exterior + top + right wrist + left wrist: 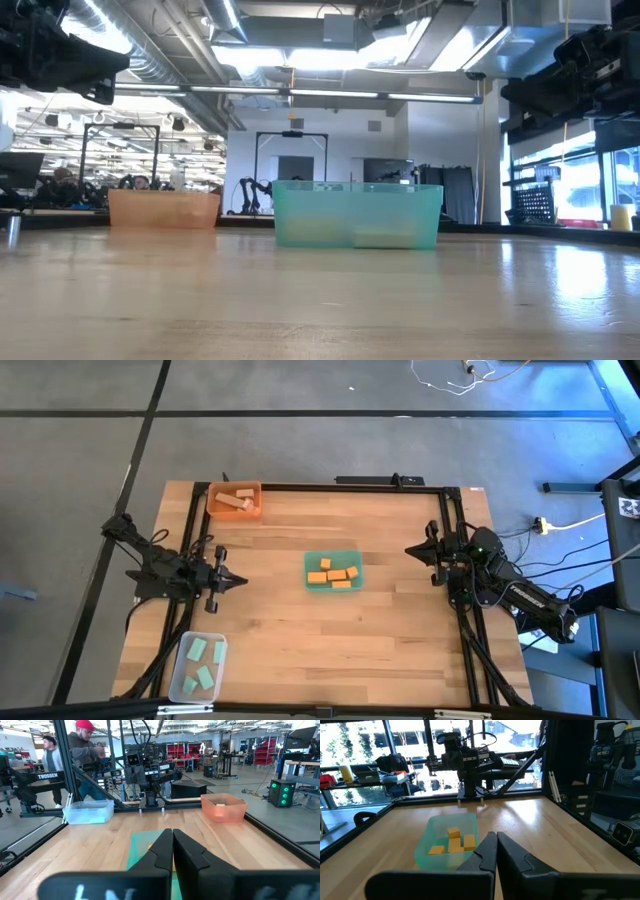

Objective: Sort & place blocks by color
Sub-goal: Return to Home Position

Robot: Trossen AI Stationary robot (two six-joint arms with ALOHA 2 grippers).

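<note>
Several orange blocks (333, 574) lie in the green tray (333, 554) at the table's middle, also seen in the left wrist view as orange blocks (454, 841). Pale wood blocks (238, 499) lie in the orange tray (211, 500) at the far left corner. Mint-green blocks (203, 662) lie in the clear tray (177, 660) at the near left corner. My left gripper (243, 581) hovers shut at the left edge, pointing level toward the green tray. My right gripper (408, 549) hovers shut at the right edge, also level. Neither holds anything.
Black frame rails (320, 487) run along the table's far, left and right sides. Bare wood (400, 650) stretches across the near right part of the table. In the right wrist view, two people (82, 745) stand beyond the table's left side.
</note>
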